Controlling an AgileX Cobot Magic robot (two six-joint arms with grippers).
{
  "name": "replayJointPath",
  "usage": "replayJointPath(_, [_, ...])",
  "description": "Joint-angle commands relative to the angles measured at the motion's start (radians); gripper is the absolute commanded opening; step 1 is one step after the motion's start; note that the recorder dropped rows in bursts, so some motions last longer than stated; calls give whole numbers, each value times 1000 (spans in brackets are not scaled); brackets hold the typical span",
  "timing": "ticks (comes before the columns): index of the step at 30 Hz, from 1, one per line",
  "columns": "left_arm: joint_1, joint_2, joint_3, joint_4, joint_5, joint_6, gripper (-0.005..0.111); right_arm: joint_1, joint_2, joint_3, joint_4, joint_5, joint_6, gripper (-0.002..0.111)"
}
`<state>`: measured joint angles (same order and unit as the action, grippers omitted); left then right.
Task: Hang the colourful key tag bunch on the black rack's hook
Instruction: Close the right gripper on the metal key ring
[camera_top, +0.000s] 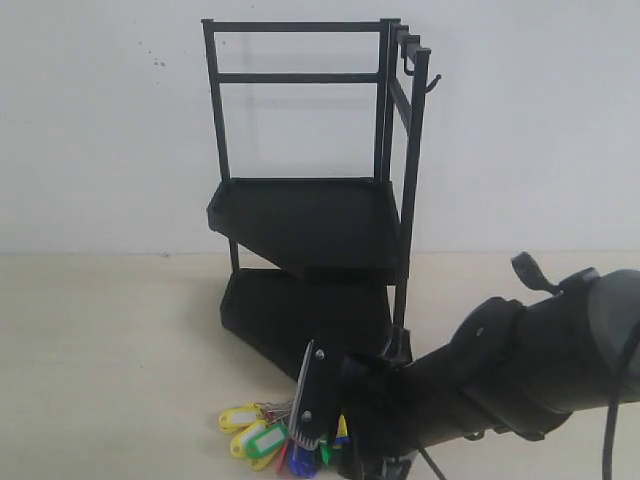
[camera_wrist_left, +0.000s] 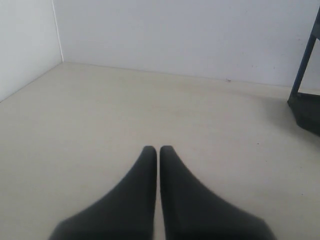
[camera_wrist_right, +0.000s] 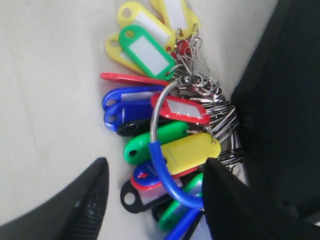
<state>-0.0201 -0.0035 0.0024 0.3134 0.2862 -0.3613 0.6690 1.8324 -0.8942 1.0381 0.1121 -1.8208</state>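
Black left gripper (camera_wrist_left: 158, 150) is pinched together, parked over the table (camera_wrist_left: 100, 110). Centre: key tag bunch (camera_top: 262, 436) lies flat on the table, just in front of the black rack (camera_top: 300, 225). Over it the right gripper (camera_wrist_right: 156, 167) is half open, straddling the bunch, nothing held. Suggest clamping the tags, not the blue loop, so the loop stays free for the hook (camera_top: 432, 84), well above.
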Motion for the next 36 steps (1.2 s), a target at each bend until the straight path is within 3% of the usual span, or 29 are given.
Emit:
replayJointPath(1, [-1,4,-2,-7,-6,2,4,5,35,-19,6,-20,6,54])
replayJointPath(27, [-1,4,-2,-7,-4,2,4,8,121,-61,6,-67,17,53])
replayJointPath(29, [-1,4,-2,-7,-6,2,4,8,121,-61,6,-77,17,48])
replayJointPath(31, [-1,4,-2,-7,-6,2,4,8,121,-61,6,-85,17,27])
replayJointPath(35, [-1,4,-2,-7,-6,2,4,8,121,-61,6,-78,36,0])
replayJointPath(36, [-1,4,-2,-7,-6,2,4,8,121,-61,6,-79,40,0])
